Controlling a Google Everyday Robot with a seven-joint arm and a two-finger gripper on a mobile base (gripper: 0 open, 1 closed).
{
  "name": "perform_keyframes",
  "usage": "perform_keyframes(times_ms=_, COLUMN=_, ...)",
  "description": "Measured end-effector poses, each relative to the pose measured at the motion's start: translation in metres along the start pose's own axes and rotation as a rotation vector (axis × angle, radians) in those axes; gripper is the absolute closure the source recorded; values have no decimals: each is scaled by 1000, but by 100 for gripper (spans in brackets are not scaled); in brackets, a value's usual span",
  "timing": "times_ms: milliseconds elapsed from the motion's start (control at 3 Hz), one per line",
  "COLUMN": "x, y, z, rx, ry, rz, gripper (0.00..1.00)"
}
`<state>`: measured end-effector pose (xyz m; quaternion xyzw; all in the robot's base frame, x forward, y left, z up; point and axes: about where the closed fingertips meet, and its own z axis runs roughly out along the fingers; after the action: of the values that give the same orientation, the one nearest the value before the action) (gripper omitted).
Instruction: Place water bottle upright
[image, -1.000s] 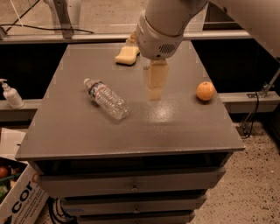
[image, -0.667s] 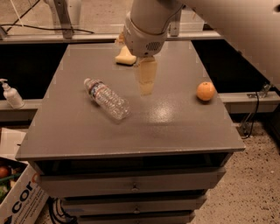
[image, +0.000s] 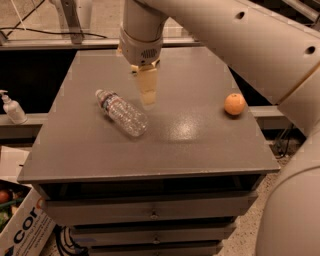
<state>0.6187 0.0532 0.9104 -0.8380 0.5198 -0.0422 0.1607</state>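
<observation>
Approach step: hand (image: 148, 94) hovers over bench (image: 200, 142); opening: cannot tell. Water bottle (image: 123, 113) lies flat near its left. Next we shift left, descend & grasp.

One high camera looks down at the table (image: 210, 150), gripper (image: 148, 95) over its middle.

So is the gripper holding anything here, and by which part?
Nothing is held. The gripper hangs above the table, beside the water bottle, which lies on its side, untouched.
</observation>
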Motion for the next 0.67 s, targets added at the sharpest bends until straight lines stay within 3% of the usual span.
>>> perform_keyframes(times_ms=333, x=-6, y=-18, z=10, rx=6, ry=-2, rz=114, gripper=0)
perform_keyframes(times_ms=667, x=-6, y=-19, z=11, rx=7, ry=-3, rz=168, gripper=0)
